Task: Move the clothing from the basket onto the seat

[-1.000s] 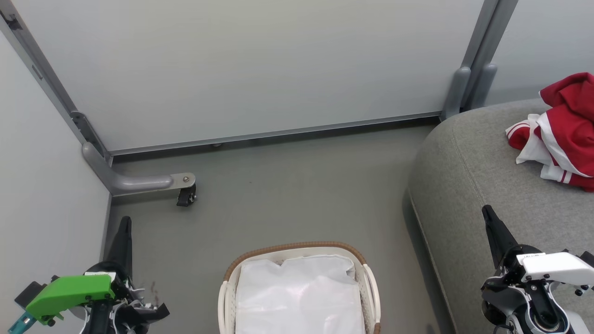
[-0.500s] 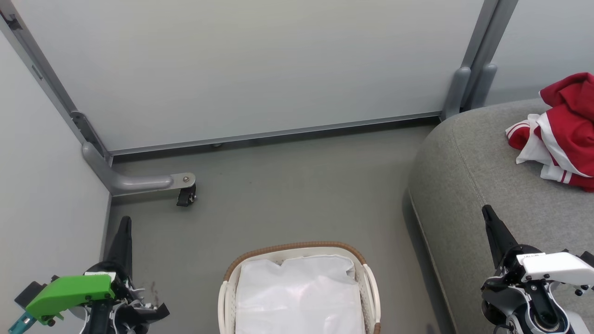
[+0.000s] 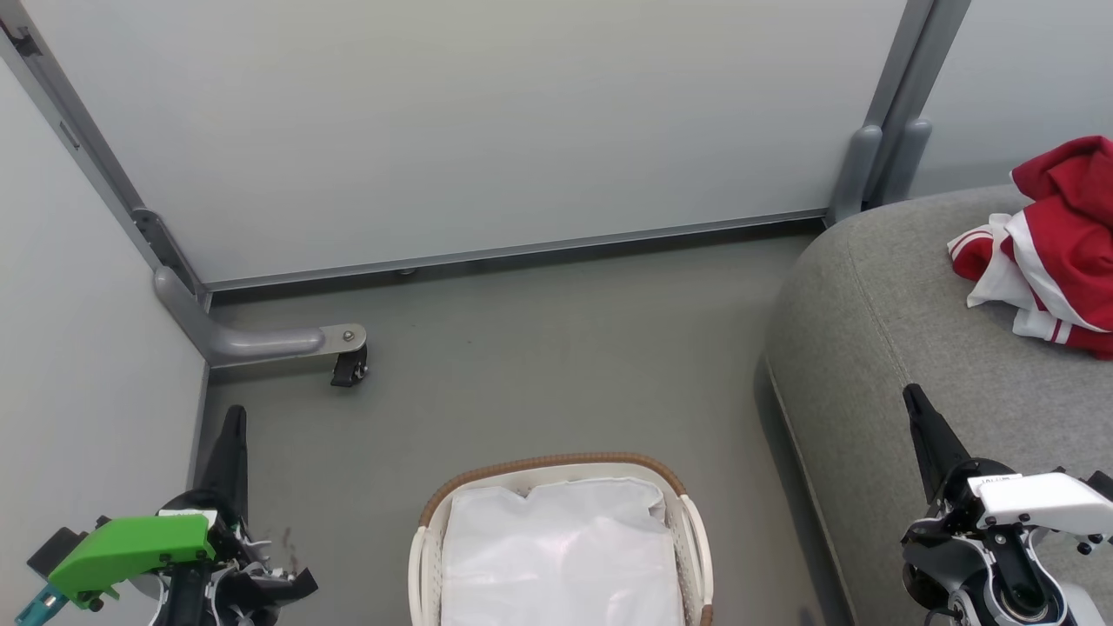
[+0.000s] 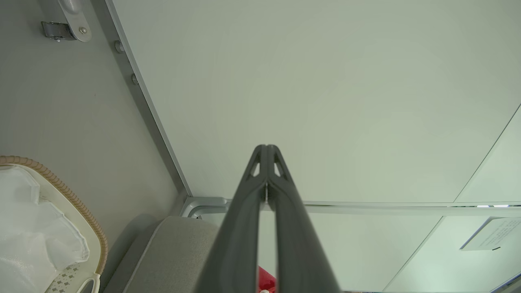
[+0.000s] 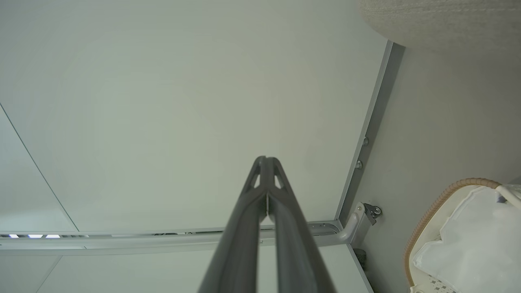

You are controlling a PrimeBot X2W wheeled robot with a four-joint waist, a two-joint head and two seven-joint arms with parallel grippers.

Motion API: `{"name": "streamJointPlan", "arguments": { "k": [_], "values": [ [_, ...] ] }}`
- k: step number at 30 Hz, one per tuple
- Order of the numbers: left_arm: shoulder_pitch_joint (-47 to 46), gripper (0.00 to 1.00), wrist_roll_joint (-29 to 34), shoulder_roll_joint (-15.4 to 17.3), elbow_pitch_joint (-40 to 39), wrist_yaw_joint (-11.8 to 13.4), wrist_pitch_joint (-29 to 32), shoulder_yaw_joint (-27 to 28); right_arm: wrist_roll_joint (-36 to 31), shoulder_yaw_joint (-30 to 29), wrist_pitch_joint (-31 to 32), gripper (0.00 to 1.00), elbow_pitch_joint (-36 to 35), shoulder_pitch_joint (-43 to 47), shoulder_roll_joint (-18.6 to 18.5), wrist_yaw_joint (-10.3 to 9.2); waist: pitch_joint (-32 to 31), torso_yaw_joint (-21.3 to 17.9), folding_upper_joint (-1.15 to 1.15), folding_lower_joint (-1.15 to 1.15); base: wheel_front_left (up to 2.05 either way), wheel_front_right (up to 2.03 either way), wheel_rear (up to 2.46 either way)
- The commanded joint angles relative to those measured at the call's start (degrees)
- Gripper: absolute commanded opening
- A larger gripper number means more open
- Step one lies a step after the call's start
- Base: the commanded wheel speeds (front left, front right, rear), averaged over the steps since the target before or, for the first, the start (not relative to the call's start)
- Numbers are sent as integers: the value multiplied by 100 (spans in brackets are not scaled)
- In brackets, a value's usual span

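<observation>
Down at the bottom of the head view, my left gripper (image 3: 233, 419) and right gripper (image 3: 912, 398) both sit pressed together, pinching nothing, flanking the basket (image 3: 556, 463), whose white liner (image 3: 561, 556) shows no red. I judge the risk is a needless dip that snags that liner and drags it out. The red clothing (image 3: 1056, 252) lies on the seat (image 3: 887, 348), well apart from the right gripper, ahead and to its right. Left wrist view: fingers (image 4: 248, 203) closed tip to tip, a sliver of red low between them. Right wrist view: fingers (image 5: 285, 211) likewise closed, basket rim at lower right.
</observation>
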Motion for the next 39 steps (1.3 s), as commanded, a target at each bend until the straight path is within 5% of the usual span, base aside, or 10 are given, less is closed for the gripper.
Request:
{"name": "streamJointPlan", "arguments": {
  "k": [1, 39],
  "values": [
    [-50, 0, -20, 38, -9, -36, 18, 11, 19, -12, 9, 0, -18, 63, -36, -2, 0, 0, 0, 0, 0, 0, 0],
    [-50, 0, -20, 38, -9, -37, 17, 10, 20, -11, 7, 0, -17, 64, -36, -2, 0, 0, 0, 0, 0, 0, 0]
  ]
}}
